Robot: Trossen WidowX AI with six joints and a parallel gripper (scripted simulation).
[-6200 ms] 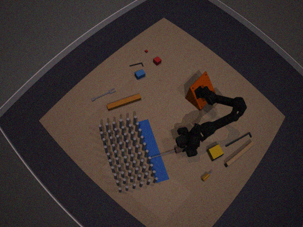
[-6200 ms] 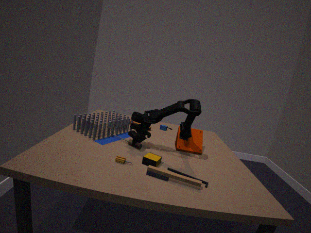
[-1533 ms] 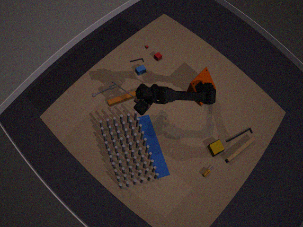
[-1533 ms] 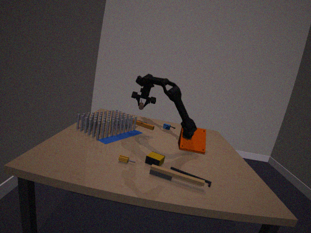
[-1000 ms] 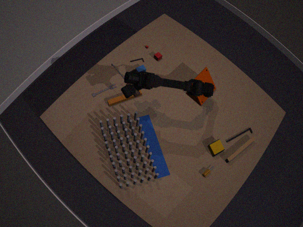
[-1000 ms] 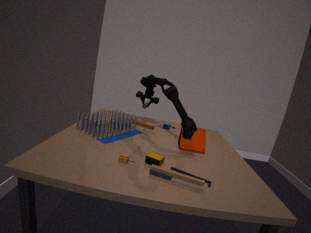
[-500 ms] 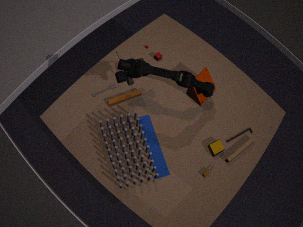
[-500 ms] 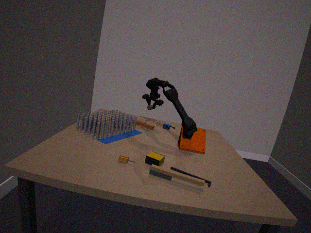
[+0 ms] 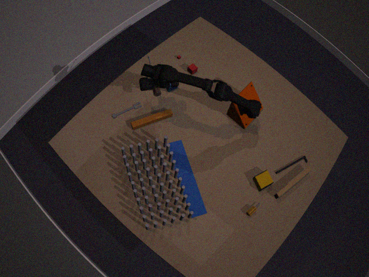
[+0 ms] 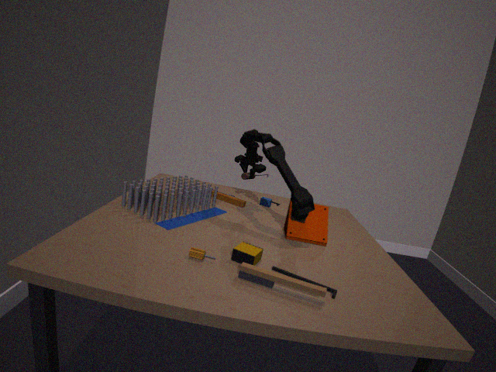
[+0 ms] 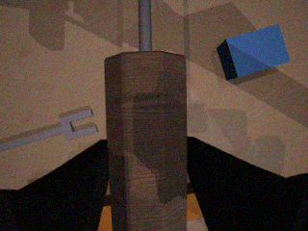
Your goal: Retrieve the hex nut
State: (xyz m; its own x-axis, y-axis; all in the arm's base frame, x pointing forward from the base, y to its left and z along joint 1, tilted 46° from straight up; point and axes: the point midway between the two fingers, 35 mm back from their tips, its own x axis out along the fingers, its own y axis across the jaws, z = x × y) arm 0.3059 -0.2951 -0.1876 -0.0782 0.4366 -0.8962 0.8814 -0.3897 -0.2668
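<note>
My gripper (image 9: 153, 79) (image 10: 251, 172) (image 11: 146, 146) is shut on the brown wooden handle (image 9: 157, 92) (image 10: 245, 176) (image 11: 145, 96) of a tool. Its thin metal rod (image 9: 149, 59) (image 10: 261, 174) (image 11: 144, 24) sticks out past the fingers, with a small hook at the tip in the exterior view. The tool hangs well above the table, away from the spacers. The metal spacers (image 9: 165, 141) (image 10: 156, 207) stand upright in rows. The blue taped strip (image 9: 192, 184) (image 10: 192, 218) lies along their front. I cannot make out the hex nut in any view.
A grey forked tool (image 9: 126, 110) (image 11: 65, 126) and an orange bar (image 9: 151, 119) (image 10: 231, 199) lie behind the field. A blue block (image 10: 265, 201) (image 11: 257, 52) lies near the hand. A yellow block (image 9: 264, 180) (image 10: 247, 253), a screwdriver (image 9: 251, 210) (image 10: 197, 253) and a black hooked bar (image 9: 290, 164) lie on the near side.
</note>
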